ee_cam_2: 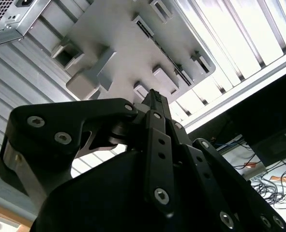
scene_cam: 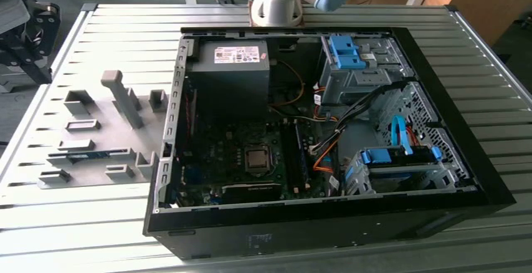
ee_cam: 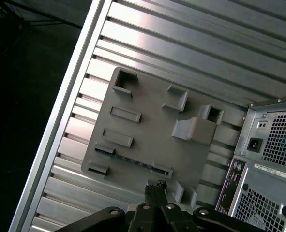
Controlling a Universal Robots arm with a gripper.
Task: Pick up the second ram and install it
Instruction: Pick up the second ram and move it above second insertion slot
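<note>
- The open computer case (scene_cam: pixel 332 235) sits on the slatted table (scene_cam: pixel 75 223); a grey fixture plate (scene_cam: pixel 112 139) lies beside it.
- I see the gripper (ee_cam: pixel 155 186) clenched and empty, well above that plate.
- The second ram (ee_cam: pixel 133 161) lies in the plate's slot, untouched.
- Judgement: this is the pick-up step, approach phase; a grasp calls for jaws parted and aligned across the stick.

A ribbed aluminium table (scene_cam: pixel 83 223) carries a flat grey fixture plate (scene_cam: pixel 104 142) studded with blocks toward the exterior view's left and, just beside it and perhaps touching its edge, an open black computer case (scene_cam: pixel 332 232) lying on its side.
</note>
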